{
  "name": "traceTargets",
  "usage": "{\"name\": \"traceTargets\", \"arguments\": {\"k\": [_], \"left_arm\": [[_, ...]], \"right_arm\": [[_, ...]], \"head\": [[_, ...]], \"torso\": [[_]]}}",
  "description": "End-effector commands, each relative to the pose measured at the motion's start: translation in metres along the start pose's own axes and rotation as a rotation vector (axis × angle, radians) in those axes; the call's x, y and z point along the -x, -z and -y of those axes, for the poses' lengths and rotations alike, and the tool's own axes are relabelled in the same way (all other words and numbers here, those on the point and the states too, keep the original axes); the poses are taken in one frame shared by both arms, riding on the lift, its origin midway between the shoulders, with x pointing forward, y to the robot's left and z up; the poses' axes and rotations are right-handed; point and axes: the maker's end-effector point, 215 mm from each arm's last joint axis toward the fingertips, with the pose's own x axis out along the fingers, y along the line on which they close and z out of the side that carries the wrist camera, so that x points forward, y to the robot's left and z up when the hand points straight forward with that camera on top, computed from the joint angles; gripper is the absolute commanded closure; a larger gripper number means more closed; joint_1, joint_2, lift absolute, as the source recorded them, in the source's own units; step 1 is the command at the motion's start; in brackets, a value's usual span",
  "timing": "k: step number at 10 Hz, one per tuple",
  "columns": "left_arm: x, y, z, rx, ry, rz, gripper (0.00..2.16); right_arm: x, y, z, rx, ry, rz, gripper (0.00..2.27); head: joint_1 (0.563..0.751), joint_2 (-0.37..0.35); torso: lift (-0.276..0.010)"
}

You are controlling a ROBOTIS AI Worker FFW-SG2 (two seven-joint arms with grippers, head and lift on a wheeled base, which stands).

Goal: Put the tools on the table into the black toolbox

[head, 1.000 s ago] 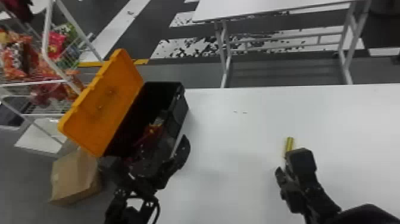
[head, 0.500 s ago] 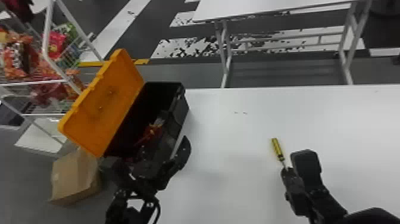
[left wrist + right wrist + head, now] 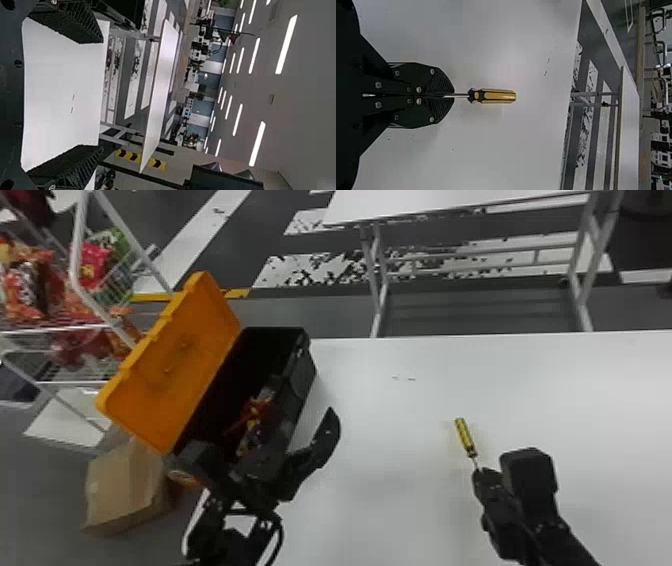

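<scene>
In the head view my right gripper is over the right part of the white table, with the yellow-handled screwdriver pointing forward and left from it. The right wrist view has the right gripper shut on the metal shaft of the screwdriver, its handle beyond the fingertips. The black toolbox stands at the table's left with red and yellow items inside. My left gripper is in front of the toolbox, hiding its near end; in the left wrist view the left gripper stands open with nothing between its fingers.
The toolbox's orange lid is raised on its left side. A cardboard box sits beside the table at the left, below a wire rack of colourful packets. Another white table is farther off.
The screwdriver handle has swung from pointing nearly straight ahead to leaning left, now farther left with its shaft in my right gripper. That gripper has turned slightly; the left arm has moved a little to the right.
</scene>
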Motion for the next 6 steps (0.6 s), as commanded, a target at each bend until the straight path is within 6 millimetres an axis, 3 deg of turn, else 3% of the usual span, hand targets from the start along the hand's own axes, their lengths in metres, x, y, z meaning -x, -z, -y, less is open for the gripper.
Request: {"name": "traceTargets", "arguments": {"k": [1,4,6], "left_arm": [[-0.005,0.000,0.019,0.015,0.046,-0.008,0.05],[-0.010,0.037,0.055,0.153,0.175,-0.144,0.06],[-0.011,0.056,0.075,0.237,0.218,-0.221,0.06]], "right_arm": [[0.009,-0.013,-0.007,0.005,-0.008,0.050,2.24],[0.031,-0.046,-0.037,0.022,-0.064,0.181,2.24],[0.043,-0.057,-0.050,0.015,-0.088,0.223,2.24]], "head": [[0.695,0.350],[0.695,0.350],[0.695,0.350]], "torso": [[-0.075],[-0.075],[-0.075]]}}
